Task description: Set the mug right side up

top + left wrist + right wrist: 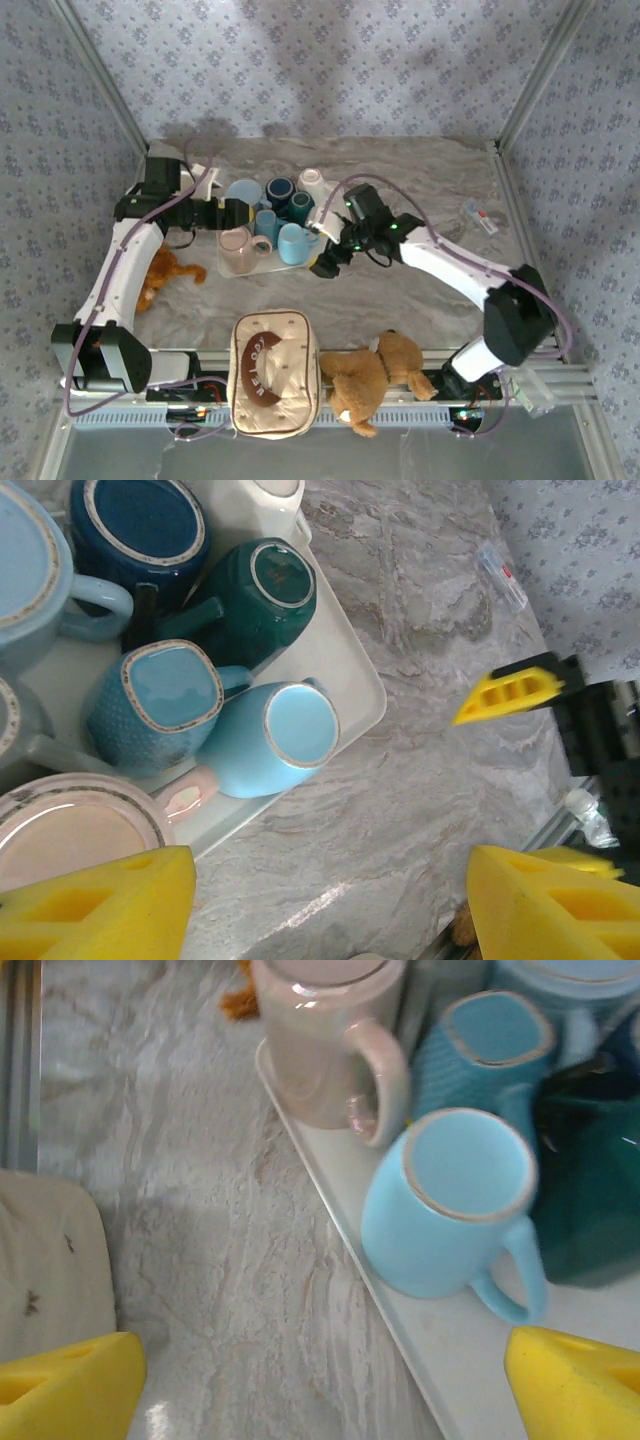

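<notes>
The top camera looks down from above and behind the arm bases, taking in the whole table (430, 170). Both wrist cameras hang close over the tray's (362, 695) (440, 1360) edge, facing down from opposite sides, and share the light blue mug (275, 740) (445, 1205).

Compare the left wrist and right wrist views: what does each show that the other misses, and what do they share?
Left wrist, not right wrist: a small clear packet on the table past the white tray. Right wrist, not left wrist: a corner of the cream bag and some orange plush. Shared: the light blue mug, base up, beside the pink mug on that tray.
</notes>
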